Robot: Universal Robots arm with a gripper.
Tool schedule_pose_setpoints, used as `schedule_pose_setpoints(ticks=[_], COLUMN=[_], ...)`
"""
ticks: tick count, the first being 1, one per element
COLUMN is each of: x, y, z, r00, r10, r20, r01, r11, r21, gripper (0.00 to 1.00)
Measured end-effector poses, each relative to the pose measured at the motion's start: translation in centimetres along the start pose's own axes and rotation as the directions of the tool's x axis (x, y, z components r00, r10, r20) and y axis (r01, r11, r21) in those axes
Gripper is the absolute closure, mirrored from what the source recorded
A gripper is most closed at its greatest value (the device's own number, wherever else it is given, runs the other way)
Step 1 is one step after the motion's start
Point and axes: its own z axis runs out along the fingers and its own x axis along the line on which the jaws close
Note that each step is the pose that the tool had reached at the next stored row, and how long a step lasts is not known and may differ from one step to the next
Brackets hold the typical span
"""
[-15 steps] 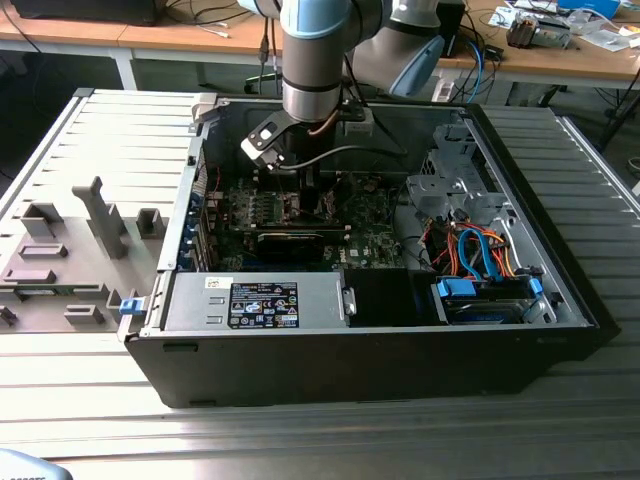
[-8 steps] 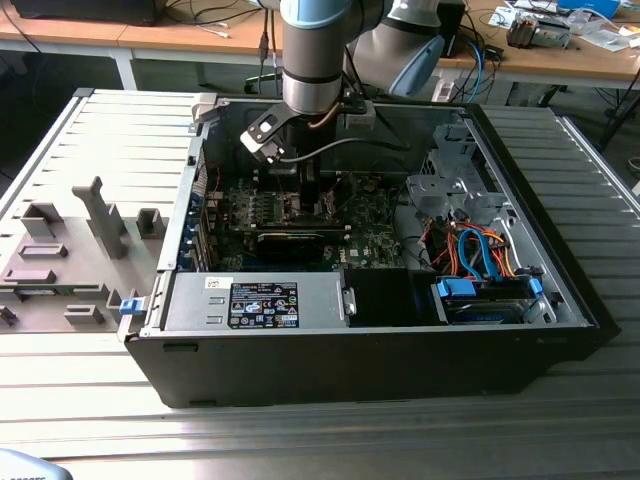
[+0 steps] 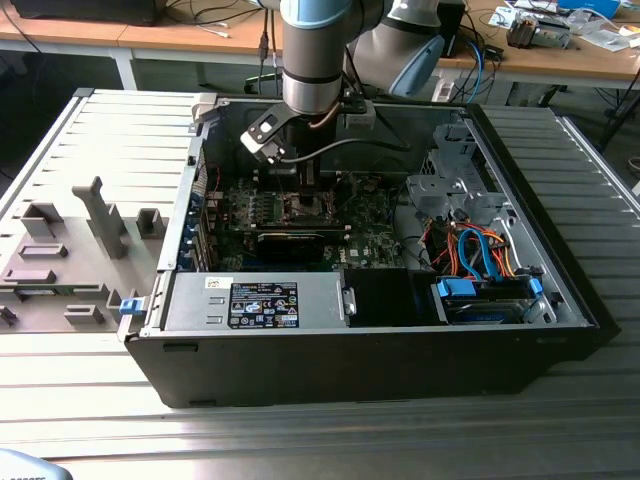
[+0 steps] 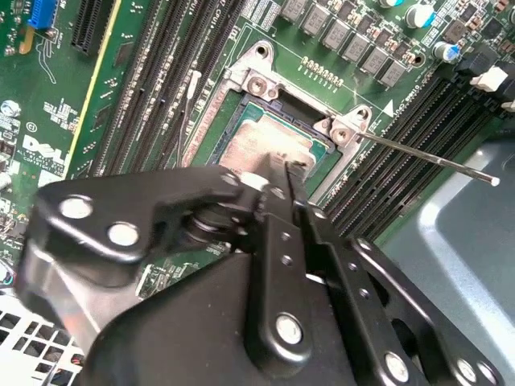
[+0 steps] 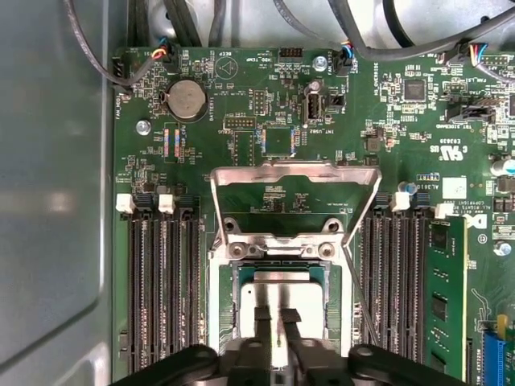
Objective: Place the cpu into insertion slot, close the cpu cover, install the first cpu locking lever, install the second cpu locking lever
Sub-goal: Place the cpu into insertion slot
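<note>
The cpu (image 5: 282,288) lies flat in the insertion slot (image 5: 220,310) on the green board, its pale face also seen in the second wrist view (image 4: 269,141) inside the slot's metal rim (image 4: 241,121). The cpu cover (image 5: 294,171) stands swung up at the slot's far side. My gripper (image 5: 276,315) hovers just over the cpu's near half with its two dark fingers (image 5: 261,322) almost together, nothing seen between them. In the second wrist view the gripper (image 4: 283,167) tips sit right above the chip. A thin locking lever (image 4: 426,159) sticks out free beside the slot.
The board sits inside an open black computer case (image 3: 370,350), and my gripper (image 3: 303,185) reaches down into it. Memory slots (image 5: 165,281) flank the socket, with a memory stick (image 5: 444,297) to one side. Cables (image 3: 480,250) and a drive cage lie at the exterior view's right.
</note>
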Motion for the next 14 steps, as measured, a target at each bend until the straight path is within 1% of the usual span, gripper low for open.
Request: schedule_pose_setpoints(ticks=[1, 8, 14], x=[0.00, 0.00, -0.01], y=[0.00, 0.03, 0.15], z=[0.00, -0.13, -0.47], r00=[1.0000, 1.0000, 1.0000], r10=[-0.001, -0.004, -0.004], r20=[-0.0005, -0.0008, -0.0009], r01=[0.001, 0.004, 0.004], r11=[1.0000, 1.0000, 1.0000], r21=[-0.0001, 0.0000, 0.0006], gripper=[0.89, 0.89, 0.89])
